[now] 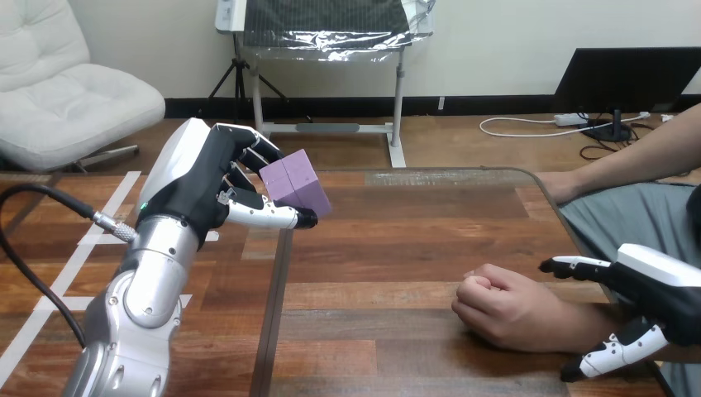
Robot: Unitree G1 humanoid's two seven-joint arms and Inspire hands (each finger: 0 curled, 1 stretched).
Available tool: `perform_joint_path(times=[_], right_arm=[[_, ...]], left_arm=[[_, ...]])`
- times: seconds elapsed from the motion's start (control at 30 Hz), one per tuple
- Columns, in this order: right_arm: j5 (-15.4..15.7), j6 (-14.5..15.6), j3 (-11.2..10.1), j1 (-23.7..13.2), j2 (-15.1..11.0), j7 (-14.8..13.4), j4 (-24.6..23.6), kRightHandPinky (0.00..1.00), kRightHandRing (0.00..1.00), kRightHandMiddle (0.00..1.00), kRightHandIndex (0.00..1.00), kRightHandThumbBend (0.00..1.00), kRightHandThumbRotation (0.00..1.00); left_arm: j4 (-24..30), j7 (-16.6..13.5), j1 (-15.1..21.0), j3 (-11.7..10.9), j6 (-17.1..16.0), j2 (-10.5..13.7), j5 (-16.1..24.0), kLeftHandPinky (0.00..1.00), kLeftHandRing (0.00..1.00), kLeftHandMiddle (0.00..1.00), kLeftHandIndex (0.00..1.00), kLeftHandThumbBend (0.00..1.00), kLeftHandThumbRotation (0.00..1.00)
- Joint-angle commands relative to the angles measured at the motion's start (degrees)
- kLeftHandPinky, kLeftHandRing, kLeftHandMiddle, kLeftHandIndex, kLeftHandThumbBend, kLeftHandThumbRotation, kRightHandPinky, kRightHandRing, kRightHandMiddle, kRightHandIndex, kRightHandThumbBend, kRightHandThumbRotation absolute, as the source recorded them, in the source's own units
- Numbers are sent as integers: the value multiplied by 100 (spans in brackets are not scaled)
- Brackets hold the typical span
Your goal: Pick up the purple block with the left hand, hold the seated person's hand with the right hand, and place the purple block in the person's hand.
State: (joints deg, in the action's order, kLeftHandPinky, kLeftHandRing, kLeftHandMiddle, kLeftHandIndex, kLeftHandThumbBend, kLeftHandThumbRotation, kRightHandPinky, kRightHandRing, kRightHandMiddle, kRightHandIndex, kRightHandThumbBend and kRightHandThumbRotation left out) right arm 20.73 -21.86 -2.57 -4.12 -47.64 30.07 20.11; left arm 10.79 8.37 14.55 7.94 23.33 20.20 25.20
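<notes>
Left hand [211, 178] clutching purple block [296, 184], person's hand [496, 302] near table edge [552, 203]

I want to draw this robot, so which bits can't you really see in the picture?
1. Head view: the purple block has its left faces covered by the left hand curled round it.
2. Head view: the person's hand is closed in a fist, so its palm is hidden.
3. Head view: the right hand is cut off by the right edge; it is open and not gripping the person's wrist.
</notes>
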Motion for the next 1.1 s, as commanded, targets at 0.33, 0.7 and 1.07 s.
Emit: perform_joint_path(times=[0.33,0.7,1.07], right_arm=[[491,370,125,-331,-139,-249,-389,88,91,90,91,100,22],[766,625,263,-343,-95,-369,-413,85,89,89,90,100,18],[918,1211,439,-389,-45,-185,-589,78,90,91,90,100,15]], left_arm=[[172,-10,214,-148,-157,36,-48,29,35,41,45,70,0],[159,-17,211,-145,-171,43,-51,28,35,40,45,70,0],[156,-13,206,-159,-178,47,-88,28,34,40,45,71,0]])
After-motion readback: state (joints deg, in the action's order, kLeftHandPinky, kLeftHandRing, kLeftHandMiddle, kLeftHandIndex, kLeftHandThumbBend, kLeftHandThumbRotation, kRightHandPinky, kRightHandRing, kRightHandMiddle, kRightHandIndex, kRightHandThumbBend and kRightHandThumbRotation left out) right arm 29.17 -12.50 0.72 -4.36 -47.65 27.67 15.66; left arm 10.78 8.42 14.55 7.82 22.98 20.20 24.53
